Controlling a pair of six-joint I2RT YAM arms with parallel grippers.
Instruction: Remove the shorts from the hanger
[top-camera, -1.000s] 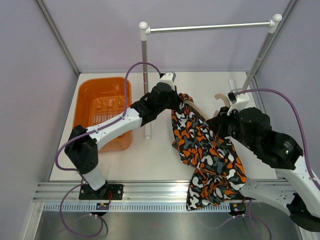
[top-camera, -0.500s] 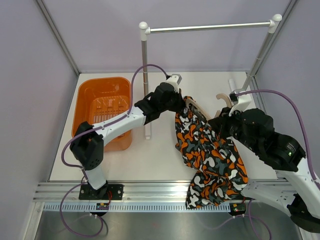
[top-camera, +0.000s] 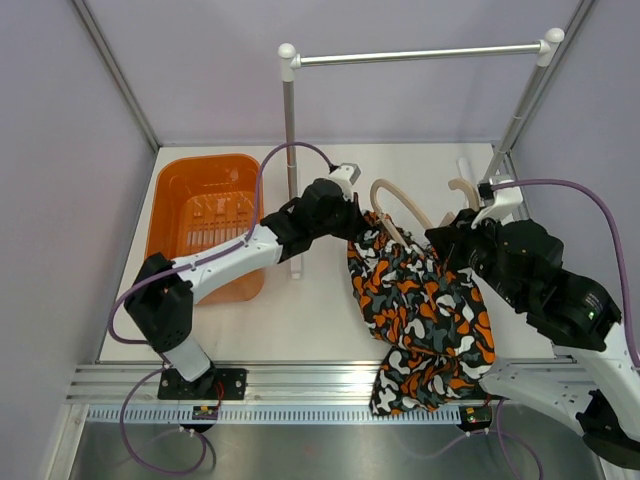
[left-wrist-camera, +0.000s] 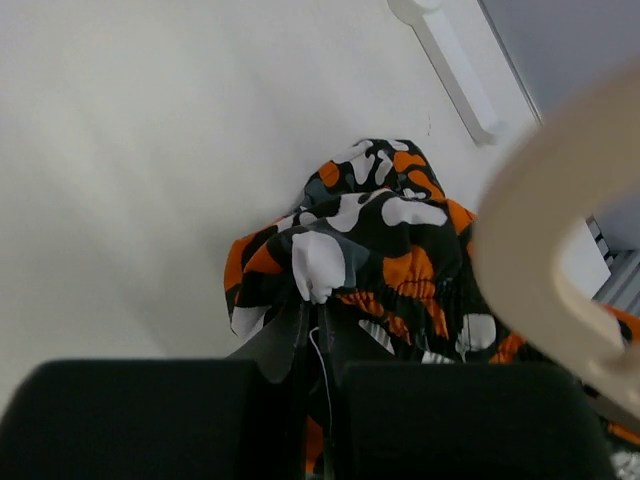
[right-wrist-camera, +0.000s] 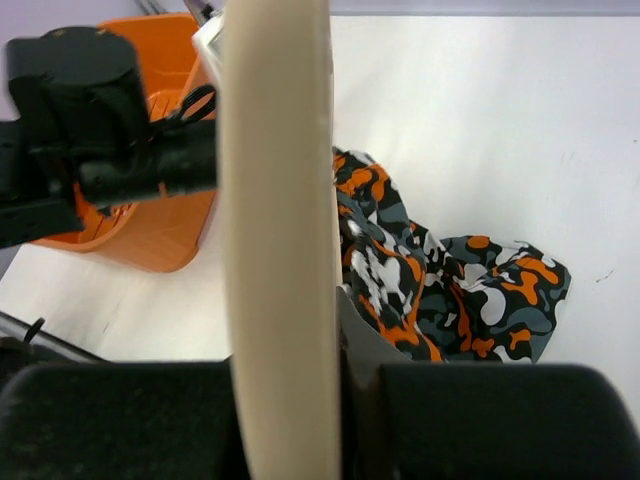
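The shorts (top-camera: 420, 310), camouflage cloth of orange, black, grey and white, hang in a bunch from mid-table to the near rail. My left gripper (top-camera: 352, 222) is shut on their upper edge; in the left wrist view the cloth (left-wrist-camera: 370, 240) is pinched between the closed fingers. The pale beige hanger (top-camera: 395, 210) rises above the shorts, its loop now bare, its hook (top-camera: 462, 188) near the right arm. My right gripper (top-camera: 450, 245) is shut on the hanger, whose bar (right-wrist-camera: 275, 230) fills the right wrist view; the shorts (right-wrist-camera: 440, 290) lie beyond it.
An orange basket (top-camera: 205, 225) stands at the left, also showing in the right wrist view (right-wrist-camera: 150, 230). A metal rail (top-camera: 415, 55) with white joints spans the back on two posts; the left post (top-camera: 291, 170) stands just behind my left arm.
The left gripper has pulled the shorts' edge down and away from the hanger. The hanger's loop, covered by cloth a second ago, now stands bare above the shorts. The right gripper shifted slightly right.
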